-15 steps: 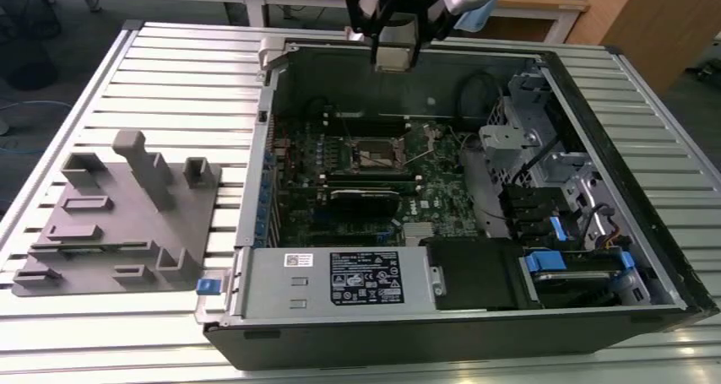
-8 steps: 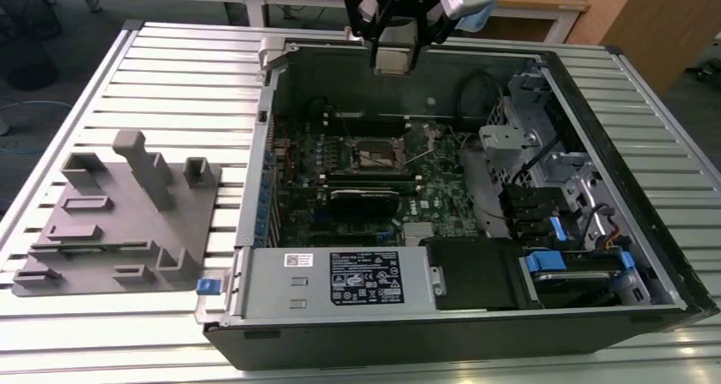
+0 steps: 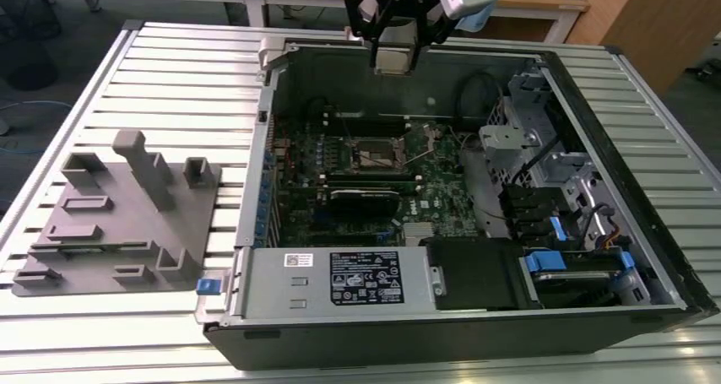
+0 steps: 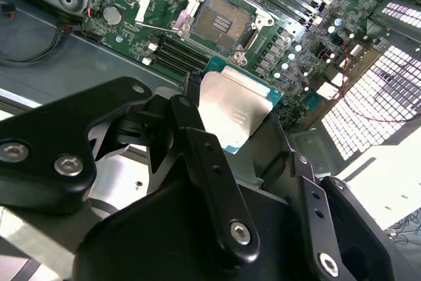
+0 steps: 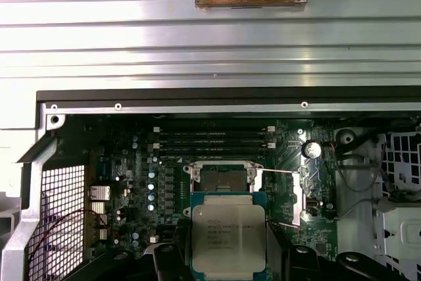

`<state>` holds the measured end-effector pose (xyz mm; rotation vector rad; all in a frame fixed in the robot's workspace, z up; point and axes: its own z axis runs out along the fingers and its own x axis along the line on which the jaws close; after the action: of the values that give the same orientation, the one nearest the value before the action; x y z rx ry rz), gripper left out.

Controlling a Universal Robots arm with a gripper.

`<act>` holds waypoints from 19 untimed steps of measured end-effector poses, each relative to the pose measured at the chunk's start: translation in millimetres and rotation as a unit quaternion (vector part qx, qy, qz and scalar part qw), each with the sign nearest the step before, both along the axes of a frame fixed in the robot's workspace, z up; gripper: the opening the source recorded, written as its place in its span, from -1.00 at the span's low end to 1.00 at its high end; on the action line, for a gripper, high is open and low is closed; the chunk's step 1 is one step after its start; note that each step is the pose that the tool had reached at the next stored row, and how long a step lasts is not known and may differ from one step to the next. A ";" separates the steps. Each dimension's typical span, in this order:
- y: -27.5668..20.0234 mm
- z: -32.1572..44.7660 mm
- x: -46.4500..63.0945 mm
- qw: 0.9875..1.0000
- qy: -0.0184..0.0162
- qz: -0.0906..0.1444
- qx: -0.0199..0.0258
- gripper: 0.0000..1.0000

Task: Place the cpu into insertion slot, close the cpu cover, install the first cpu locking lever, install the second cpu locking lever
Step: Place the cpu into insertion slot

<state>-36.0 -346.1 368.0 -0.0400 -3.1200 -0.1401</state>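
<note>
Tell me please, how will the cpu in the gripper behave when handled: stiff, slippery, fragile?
The cpu looks like a flat, rigid plate, so it probably will not bend. Its smooth metal face may slip in the gripper. Its thin green edge suggests it is fragile if dropped.

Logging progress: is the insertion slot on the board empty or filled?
Empty: the insertion slot shows its bare dark centre, and the cpu sits clamped in the gripper, well above the board.
</note>
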 end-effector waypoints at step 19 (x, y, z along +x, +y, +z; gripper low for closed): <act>0.0 -8.3 0.0 1.000 0.000 0.000 0.000 0.08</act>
<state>-36.0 -346.1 359.6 -0.0400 -3.1200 -0.1400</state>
